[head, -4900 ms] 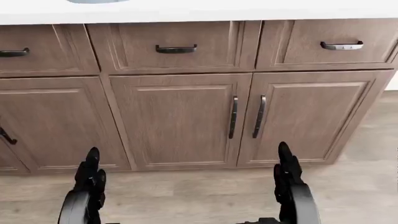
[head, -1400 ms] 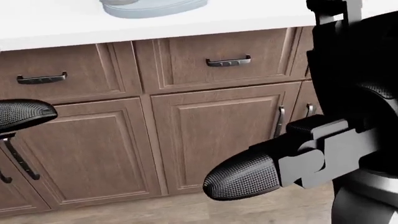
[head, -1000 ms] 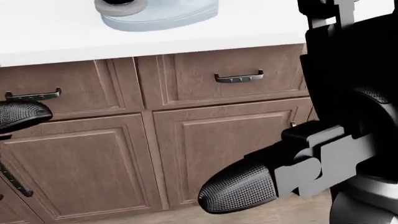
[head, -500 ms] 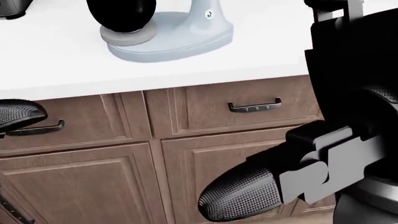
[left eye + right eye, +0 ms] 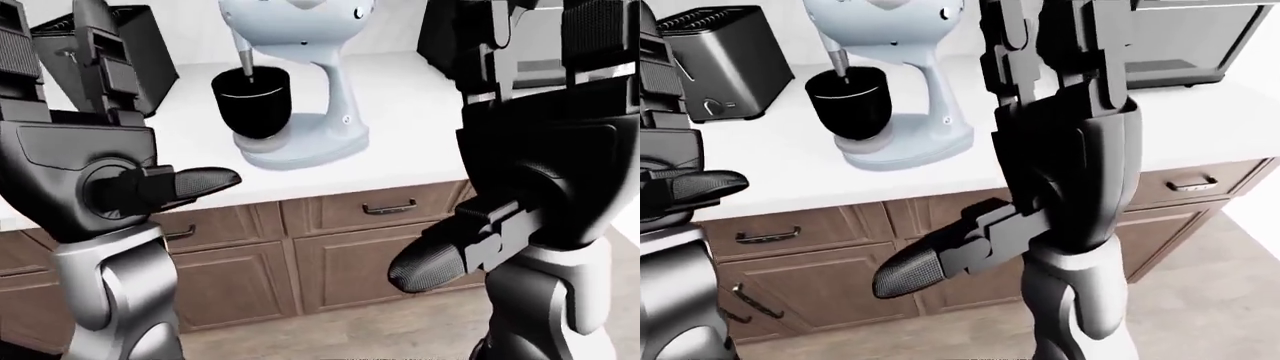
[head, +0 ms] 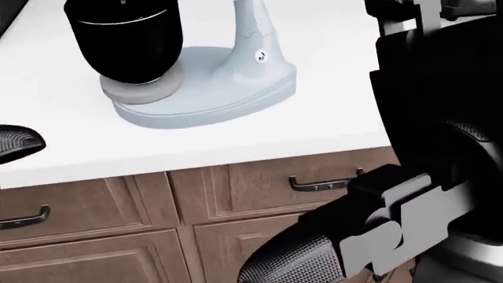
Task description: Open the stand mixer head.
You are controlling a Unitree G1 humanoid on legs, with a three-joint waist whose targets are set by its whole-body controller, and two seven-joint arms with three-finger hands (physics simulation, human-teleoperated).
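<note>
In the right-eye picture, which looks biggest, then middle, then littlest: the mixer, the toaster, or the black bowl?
1. Stand mixer, biggest, though its top is cut off.
2. Toaster, which stands farther from the camera, so it may look smaller than it is.
3. Black bowl, littlest.

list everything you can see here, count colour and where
mixer: 1, pale blue-grey, on the counter, upper middle of the left-eye view
bowl: 1, black, on the mixer's base under its head
toaster: 1, dark metallic, on the counter, upper left of the right-eye view
oven: 1, dark with a silver frame, upper right of the right-eye view
counter: 1, white
drawers: several, brown with dark handles, under the counter
cabinet doors: several, brown, below the drawers
floor: light wood, bottom right of the right-eye view
left hand: 1, black, raised at left, holding nothing
right hand: 1, black, raised right of the mixer, holding nothing
</note>
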